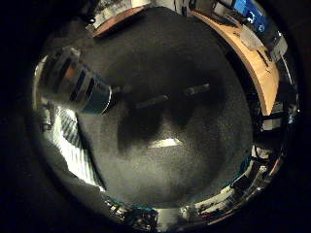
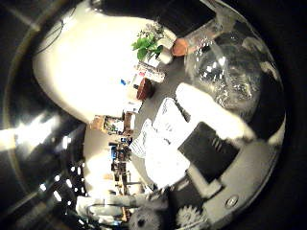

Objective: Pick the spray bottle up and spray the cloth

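Clear spray bottle (image 2: 230, 72) close to palm, hand (image 2: 211, 153) grip unclear, striped cloth (image 1: 73, 145) on dark table (image 1: 184, 160), potted plant (image 2: 148, 45) nearby

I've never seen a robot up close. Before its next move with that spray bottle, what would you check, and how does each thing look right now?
1. Is the bottle near the hand? Ok: it fills much of the thumb side view.
2. Is the bottle firmly held? Cannot tell.
3. Is the cloth in sight? Ok: it is striped and lies on the dark surface.
4. Is the orange top of the bottle aimed at the cloth? Cannot tell.
5. Is the plant out of the way? Ok: it stands apart, beyond the cloth.
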`<state>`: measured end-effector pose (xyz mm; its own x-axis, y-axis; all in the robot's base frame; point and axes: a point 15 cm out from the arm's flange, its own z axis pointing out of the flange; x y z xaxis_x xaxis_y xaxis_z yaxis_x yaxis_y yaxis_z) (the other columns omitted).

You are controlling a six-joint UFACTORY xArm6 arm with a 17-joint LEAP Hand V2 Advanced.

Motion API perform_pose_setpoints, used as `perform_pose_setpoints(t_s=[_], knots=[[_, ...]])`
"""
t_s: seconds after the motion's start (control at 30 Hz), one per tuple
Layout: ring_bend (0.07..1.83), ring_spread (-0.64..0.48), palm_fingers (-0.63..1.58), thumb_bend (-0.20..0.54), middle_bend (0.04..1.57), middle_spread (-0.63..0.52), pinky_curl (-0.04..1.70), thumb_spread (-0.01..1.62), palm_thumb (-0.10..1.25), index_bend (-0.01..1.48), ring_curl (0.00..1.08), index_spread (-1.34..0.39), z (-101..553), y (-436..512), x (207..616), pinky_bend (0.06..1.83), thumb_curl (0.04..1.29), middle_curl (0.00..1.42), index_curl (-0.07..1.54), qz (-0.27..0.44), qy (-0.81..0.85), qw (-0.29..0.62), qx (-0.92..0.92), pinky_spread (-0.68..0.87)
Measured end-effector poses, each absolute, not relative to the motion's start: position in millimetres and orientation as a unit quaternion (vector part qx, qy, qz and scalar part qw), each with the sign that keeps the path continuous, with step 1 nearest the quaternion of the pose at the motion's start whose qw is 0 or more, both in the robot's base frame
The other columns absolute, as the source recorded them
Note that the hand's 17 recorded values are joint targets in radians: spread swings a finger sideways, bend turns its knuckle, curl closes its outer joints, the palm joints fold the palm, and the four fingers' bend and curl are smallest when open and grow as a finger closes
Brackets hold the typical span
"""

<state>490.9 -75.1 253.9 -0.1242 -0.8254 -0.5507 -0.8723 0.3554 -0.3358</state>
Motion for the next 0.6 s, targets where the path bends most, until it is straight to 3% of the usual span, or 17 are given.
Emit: perform_pose_setpoints(t_s=[0.07, 0.2, 0.37, 0.6], knots=[[1.15, -0.41, 1.01, -0.007, 0.76, -0.40, 0.30, 0.56, 1.00, 0.23, 0.45, -0.52, 256.0, -76.6, 493.3, 1.22, 0.62, 0.52, 0.23, 0.031, 0.751, 0.347, -0.560, -0.54], [1.11, -0.37, 1.17, -0.023, 0.83, -0.40, 0.27, 0.45, 1.02, 0.35, 0.47, -0.58, 260.3, -78.0, 494.9, 1.08, 0.70, 0.58, 0.34, 0.030, 0.752, 0.355, -0.554, -0.60], [1.13, -0.35, 1.19, -0.025, 0.94, -0.35, 0.30, 0.37, 1.01, 0.43, 0.50, -0.60, 263.6, -81.3, 495.0, 1.05, 0.77, 0.64, 0.48, 0.027, 0.753, 0.358, -0.551, -0.61], [1.15, -0.33, 1.17, -0.022, 1.00, -0.32, 0.35, 0.34, 1.01, 0.39, 0.52, -0.60, 263.4, -82.9, 493.5, 1.06, 0.83, 0.66, 0.59, 0.027, 0.755, 0.358, -0.549, -0.60]])
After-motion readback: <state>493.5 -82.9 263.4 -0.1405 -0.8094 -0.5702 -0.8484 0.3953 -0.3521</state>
